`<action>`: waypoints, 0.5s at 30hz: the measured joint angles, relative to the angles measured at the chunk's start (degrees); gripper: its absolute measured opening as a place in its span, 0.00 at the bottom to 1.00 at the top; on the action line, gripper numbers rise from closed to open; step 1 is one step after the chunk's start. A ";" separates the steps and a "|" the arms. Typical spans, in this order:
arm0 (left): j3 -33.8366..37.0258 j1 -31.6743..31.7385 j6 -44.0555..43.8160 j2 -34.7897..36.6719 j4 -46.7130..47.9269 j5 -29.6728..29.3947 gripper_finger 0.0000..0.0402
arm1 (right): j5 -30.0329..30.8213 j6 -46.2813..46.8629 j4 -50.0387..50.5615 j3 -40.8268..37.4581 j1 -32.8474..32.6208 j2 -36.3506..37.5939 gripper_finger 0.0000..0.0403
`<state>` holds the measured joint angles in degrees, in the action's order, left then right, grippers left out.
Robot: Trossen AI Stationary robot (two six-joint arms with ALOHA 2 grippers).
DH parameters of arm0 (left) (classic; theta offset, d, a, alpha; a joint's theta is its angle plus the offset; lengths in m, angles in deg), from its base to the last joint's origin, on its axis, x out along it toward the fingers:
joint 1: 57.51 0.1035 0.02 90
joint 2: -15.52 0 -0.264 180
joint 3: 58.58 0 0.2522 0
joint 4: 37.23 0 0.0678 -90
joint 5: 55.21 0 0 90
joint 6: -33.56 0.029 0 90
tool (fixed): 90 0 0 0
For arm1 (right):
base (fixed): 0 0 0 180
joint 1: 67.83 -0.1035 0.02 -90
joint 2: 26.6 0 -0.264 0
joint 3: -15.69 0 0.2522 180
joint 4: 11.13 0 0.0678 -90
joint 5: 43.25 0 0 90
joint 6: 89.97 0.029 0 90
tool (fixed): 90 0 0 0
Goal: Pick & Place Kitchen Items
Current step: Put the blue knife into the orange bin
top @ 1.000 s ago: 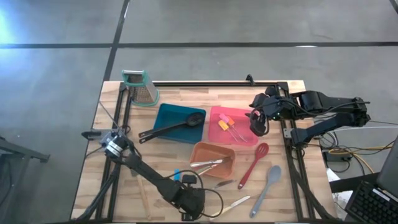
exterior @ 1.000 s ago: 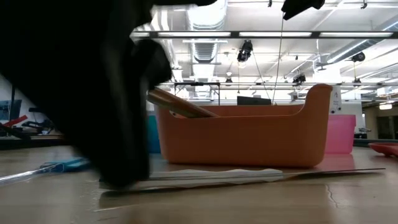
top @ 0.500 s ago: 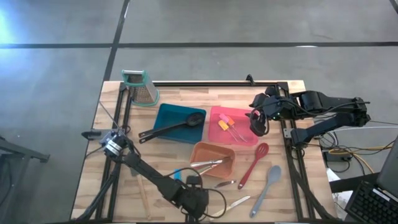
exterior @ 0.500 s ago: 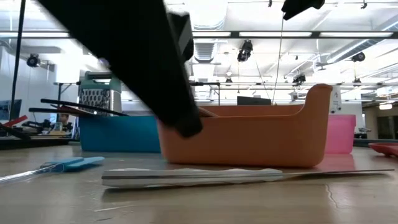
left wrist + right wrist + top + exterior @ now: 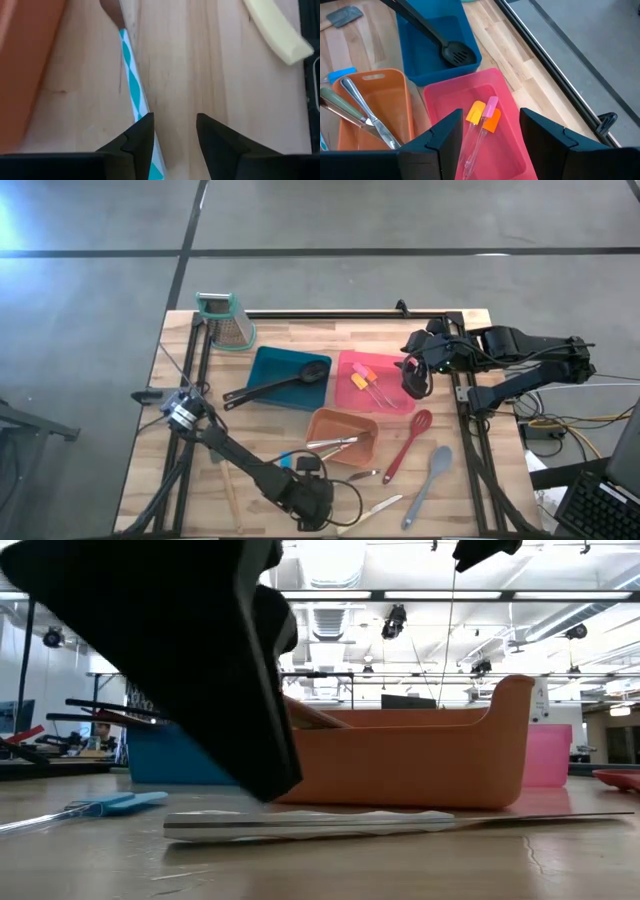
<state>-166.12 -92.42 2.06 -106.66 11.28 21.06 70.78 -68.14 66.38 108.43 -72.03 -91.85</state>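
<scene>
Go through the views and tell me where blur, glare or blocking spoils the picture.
Low view: the left arm fills the upper left as a dark shape, hiding part of the blue tray; ceiling lights glare above. Left wrist view: soft, the teal-patterned handle smeared. High view: bright glare at the floor's left edge. Right wrist view: clear on the pink tray.

Robotics lab, exposed ceiling ducts, strip lights, concrete floor

grater table's back-left corner | blue tray | pink tray | orange tray
</scene>
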 joint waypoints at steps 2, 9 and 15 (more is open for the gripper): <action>0.17 -0.01 0.03 0.10 0.03 -0.51 0.36 | 0.00 0.00 -0.02 0.00 0.02 0.02 0.46; 1.85 0.06 -0.31 -0.01 2.34 -0.75 0.36 | 0.02 0.02 -0.04 0.00 0.00 0.00 0.46; 2.23 0.23 -0.24 -0.02 2.71 -2.19 0.36 | 0.02 0.02 -0.06 0.00 0.01 0.00 0.46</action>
<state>-163.89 -92.19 1.82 -106.68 13.98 18.87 70.80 -68.12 66.33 108.43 -72.02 -91.85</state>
